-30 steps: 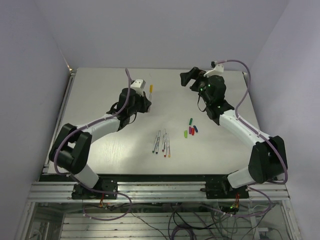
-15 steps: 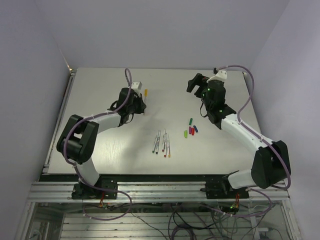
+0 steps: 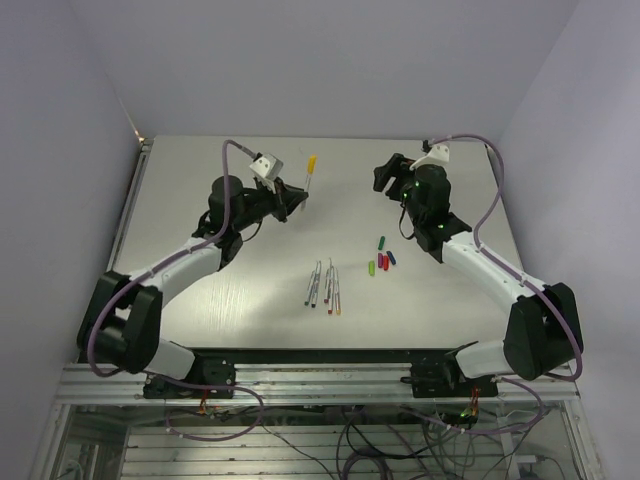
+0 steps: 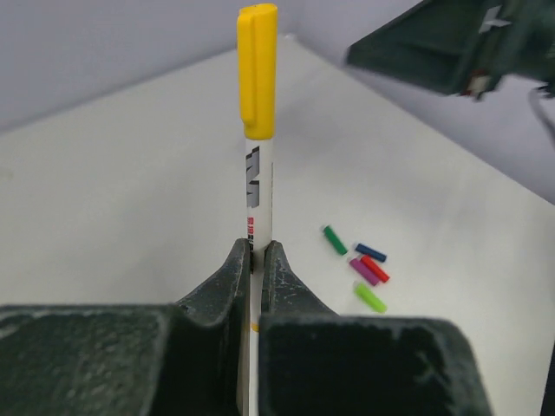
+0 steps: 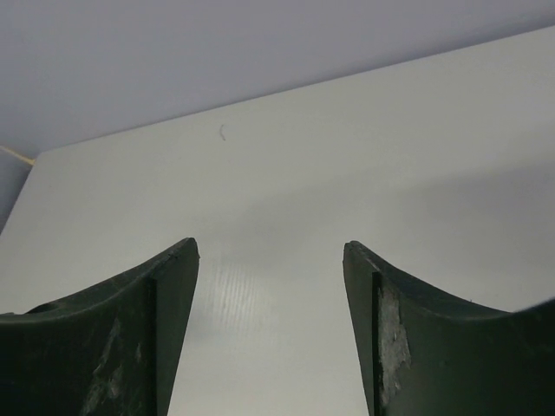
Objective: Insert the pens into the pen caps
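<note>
At upper centre, the left gripper point(image 4: 257, 253) grasps a pen point(image 4: 259, 186) with a yellow cap point(image 4: 257, 69); the right gripper point(image 5: 269, 260) is spread apart.

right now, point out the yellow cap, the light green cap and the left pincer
yellow cap point(image 4: 257, 74): left wrist view, middle of its body
light green cap point(image 4: 370, 298): left wrist view, its middle
left pincer point(image 4: 257, 250): left wrist view, midway between its tips, clamped on the pen point(image 4: 253, 186)

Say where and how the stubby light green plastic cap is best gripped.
Pinch the stubby light green plastic cap across its short width, coming from above: it lies flat, clear of the purple cap, so both long sides look reachable.
</note>
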Controlling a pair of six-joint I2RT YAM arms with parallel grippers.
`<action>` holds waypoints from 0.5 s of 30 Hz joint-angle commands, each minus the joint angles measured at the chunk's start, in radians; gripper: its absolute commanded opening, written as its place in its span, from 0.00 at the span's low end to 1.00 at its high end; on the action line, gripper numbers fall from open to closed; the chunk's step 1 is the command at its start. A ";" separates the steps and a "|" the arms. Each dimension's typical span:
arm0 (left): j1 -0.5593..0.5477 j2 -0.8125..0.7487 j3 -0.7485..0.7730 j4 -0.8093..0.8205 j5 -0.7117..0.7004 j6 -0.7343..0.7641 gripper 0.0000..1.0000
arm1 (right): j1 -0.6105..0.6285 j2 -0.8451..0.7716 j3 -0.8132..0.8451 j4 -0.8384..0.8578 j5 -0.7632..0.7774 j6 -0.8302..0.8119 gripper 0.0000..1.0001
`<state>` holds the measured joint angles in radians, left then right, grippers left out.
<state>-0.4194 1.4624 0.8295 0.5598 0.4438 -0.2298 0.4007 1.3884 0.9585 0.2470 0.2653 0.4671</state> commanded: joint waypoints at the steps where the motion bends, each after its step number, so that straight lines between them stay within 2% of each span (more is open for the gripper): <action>1: 0.002 -0.073 -0.024 0.096 0.174 0.067 0.07 | 0.004 -0.010 -0.015 0.065 -0.062 0.001 0.66; 9: 0.002 -0.130 0.008 0.056 0.198 0.072 0.07 | 0.005 -0.005 -0.008 0.082 -0.095 0.009 0.64; 15: 0.002 -0.117 0.019 0.027 0.186 0.064 0.07 | 0.006 -0.003 -0.005 0.113 -0.157 -0.012 0.58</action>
<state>-0.4194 1.3533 0.8215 0.5900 0.6022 -0.1799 0.4015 1.3884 0.9539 0.3088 0.1555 0.4706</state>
